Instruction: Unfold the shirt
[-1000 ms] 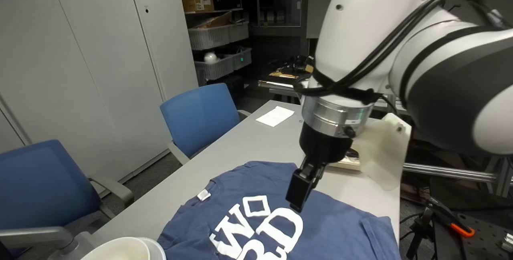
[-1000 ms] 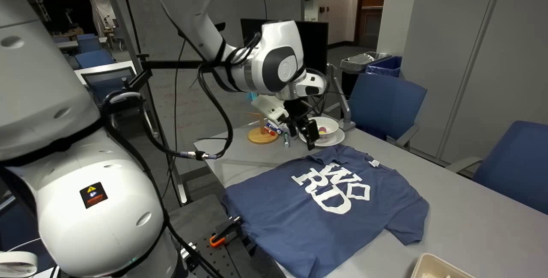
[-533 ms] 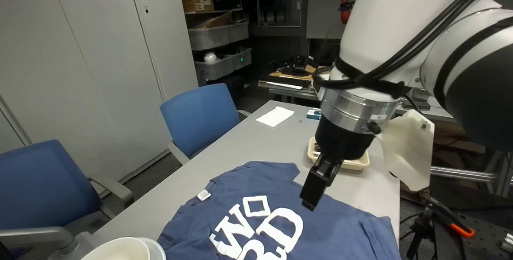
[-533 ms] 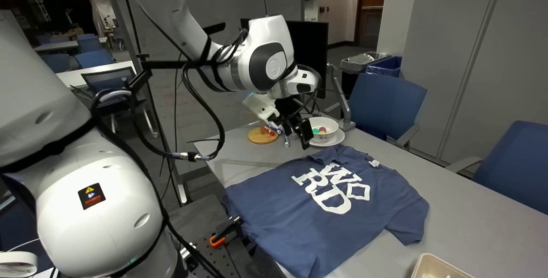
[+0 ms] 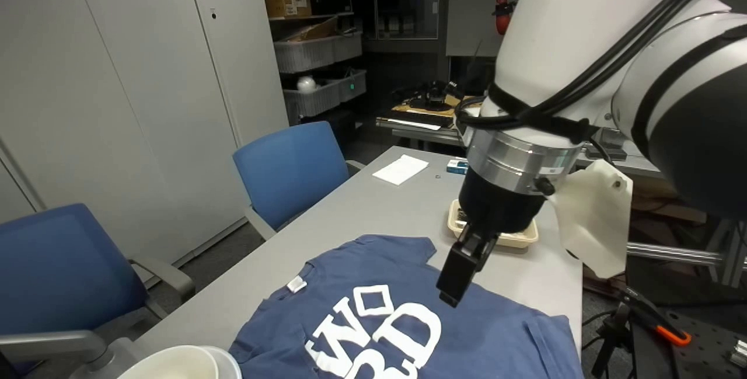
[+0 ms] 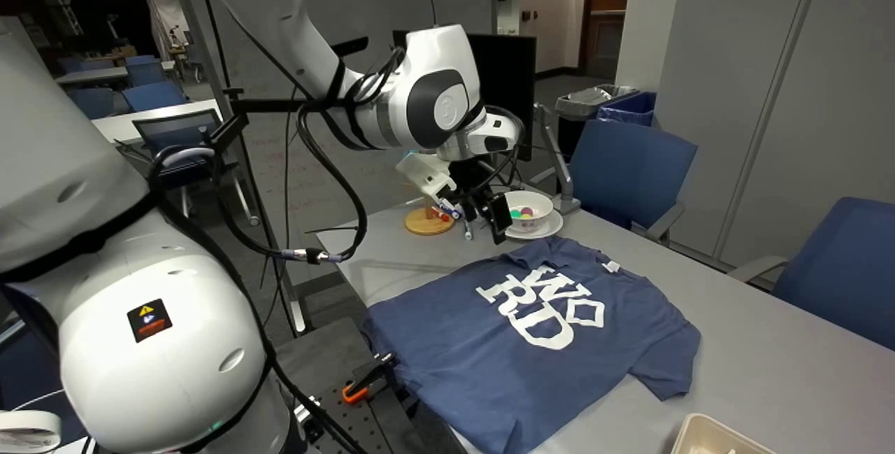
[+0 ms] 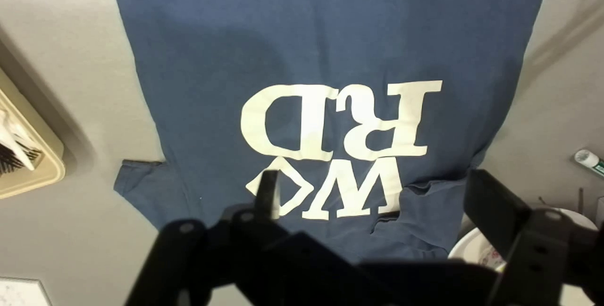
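The blue shirt (image 5: 496, 332) lies spread on the table, its white letters facing up, in both exterior views. The wrist view shows the shirt (image 7: 330, 23) with its letters upside down. There, one sleeve (image 7: 432, 211) is folded in over the front, partly overlapping the W, while the opposite sleeve (image 7: 146, 188) points outward. In an exterior view the shirt's lower edge (image 6: 391, 342) reaches the near table edge. My gripper (image 7: 373, 174) hangs above the shirt, its fingers wide apart and no cloth between them. An exterior view puts the gripper (image 6: 498, 227) near the bunched sleeve side.
A cream tray (image 5: 518, 242) stands beside the shirt. Close to the folded sleeve is a white bowl (image 6: 529, 203) on a plate (image 6: 552, 225). Markers and a wooden stand (image 6: 428, 223) are behind the gripper. Blue chairs (image 5: 292, 169) line one side; a clamp (image 6: 367, 377) sits by the table edge.
Over the last second my gripper shifted sideways, away from the shirt's middle in an exterior view, baring more of the tray. During the last half second it stays still. The shirt has not moved.
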